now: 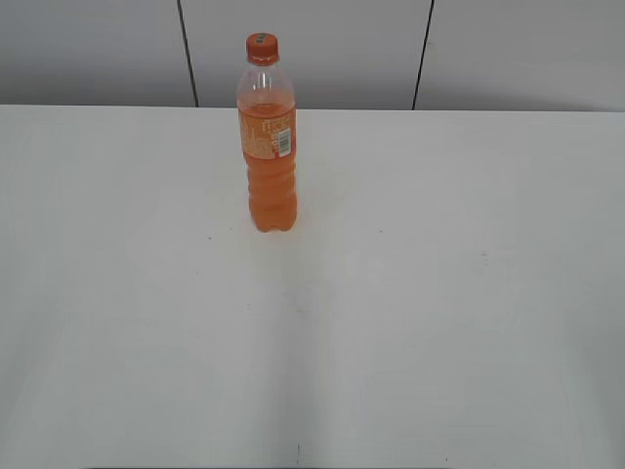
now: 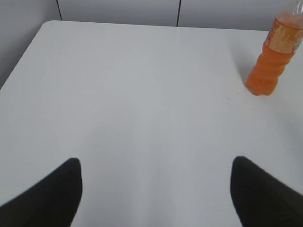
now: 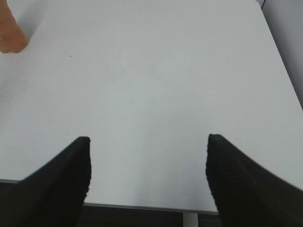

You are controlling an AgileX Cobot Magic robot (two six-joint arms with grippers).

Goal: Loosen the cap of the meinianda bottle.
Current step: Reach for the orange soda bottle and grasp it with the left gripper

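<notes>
The meinianda bottle (image 1: 268,156) stands upright on the white table (image 1: 410,293), a little left of centre toward the back. Its orange cap (image 1: 262,46) sits on top. In the left wrist view the bottle (image 2: 272,61) shows at the far upper right, its cap out of frame. In the right wrist view only the bottle's base (image 3: 10,33) shows at the upper left edge. My left gripper (image 2: 156,163) is open and empty, far from the bottle. My right gripper (image 3: 148,139) is open and empty over the table's front edge. Neither gripper shows in the exterior view.
A grey panelled wall (image 1: 312,49) runs behind the table. The table's left edge (image 2: 23,56) shows in the left wrist view, and its right edge (image 3: 284,61) and front edge in the right wrist view.
</notes>
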